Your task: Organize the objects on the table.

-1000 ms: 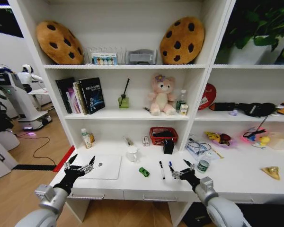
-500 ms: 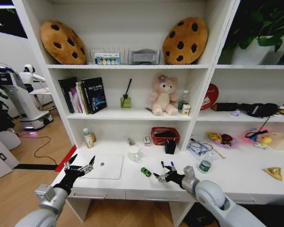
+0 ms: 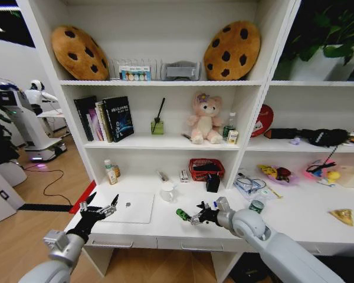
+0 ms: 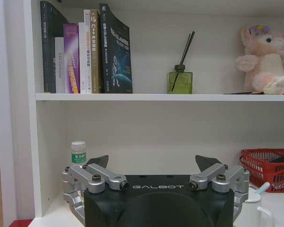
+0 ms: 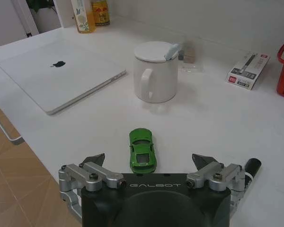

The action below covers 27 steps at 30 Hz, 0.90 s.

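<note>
Green toy car, front edge of desk, being lined up by the right gripper.

Right gripper [image 5: 151,163] is being held with jaws spread, the green toy car [image 5: 142,150] lying between and just ahead of them, its long axis running straight away from the palm. Left gripper [image 3: 99,204] is being held open at the silver laptop's [image 3: 127,207] front-left corner. Beyond, white mug [image 5: 155,71]. One dark pen [image 5: 252,165] is being cut off behind a finger.

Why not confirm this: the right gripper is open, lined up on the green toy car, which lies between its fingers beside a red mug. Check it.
One detail is wrong: the mug is white, not red, as the right wrist view shows. The right gripper is open, with the green toy car lying between its fingers.
</note>
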{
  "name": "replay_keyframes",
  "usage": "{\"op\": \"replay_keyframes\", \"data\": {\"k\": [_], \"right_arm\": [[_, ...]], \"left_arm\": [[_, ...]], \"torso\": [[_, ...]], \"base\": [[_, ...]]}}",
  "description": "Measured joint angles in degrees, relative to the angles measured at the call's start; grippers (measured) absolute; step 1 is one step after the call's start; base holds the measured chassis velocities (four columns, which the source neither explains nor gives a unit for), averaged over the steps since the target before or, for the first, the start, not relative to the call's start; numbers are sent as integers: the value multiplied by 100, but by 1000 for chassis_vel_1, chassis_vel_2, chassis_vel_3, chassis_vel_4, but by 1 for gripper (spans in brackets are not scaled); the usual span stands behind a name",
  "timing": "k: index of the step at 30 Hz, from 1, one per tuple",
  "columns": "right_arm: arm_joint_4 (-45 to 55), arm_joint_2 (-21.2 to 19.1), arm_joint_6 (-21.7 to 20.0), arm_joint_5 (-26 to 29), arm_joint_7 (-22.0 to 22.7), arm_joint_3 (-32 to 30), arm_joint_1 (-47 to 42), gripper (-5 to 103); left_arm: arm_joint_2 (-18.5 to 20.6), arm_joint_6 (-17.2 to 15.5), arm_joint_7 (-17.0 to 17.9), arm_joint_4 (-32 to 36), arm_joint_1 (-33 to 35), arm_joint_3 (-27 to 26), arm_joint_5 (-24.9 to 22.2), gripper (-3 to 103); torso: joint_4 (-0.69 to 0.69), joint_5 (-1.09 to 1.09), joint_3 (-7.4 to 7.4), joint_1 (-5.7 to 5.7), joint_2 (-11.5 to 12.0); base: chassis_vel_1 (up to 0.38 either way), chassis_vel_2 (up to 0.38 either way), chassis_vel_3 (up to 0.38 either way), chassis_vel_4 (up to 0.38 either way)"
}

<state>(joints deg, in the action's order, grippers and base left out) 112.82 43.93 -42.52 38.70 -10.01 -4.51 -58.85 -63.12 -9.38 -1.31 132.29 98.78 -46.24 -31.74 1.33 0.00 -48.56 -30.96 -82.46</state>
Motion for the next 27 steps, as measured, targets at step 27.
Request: {"op": "replay_keyframes", "data": {"k": [27], "right_arm": [[-630, 585, 30, -466, 188, 626, 339, 83]], "left_arm": [[0, 0, -2, 0, 0, 0, 0, 100]], "torso": [[-1, 0, 0, 1, 0]], "base": [[0, 0, 0, 0]]}}
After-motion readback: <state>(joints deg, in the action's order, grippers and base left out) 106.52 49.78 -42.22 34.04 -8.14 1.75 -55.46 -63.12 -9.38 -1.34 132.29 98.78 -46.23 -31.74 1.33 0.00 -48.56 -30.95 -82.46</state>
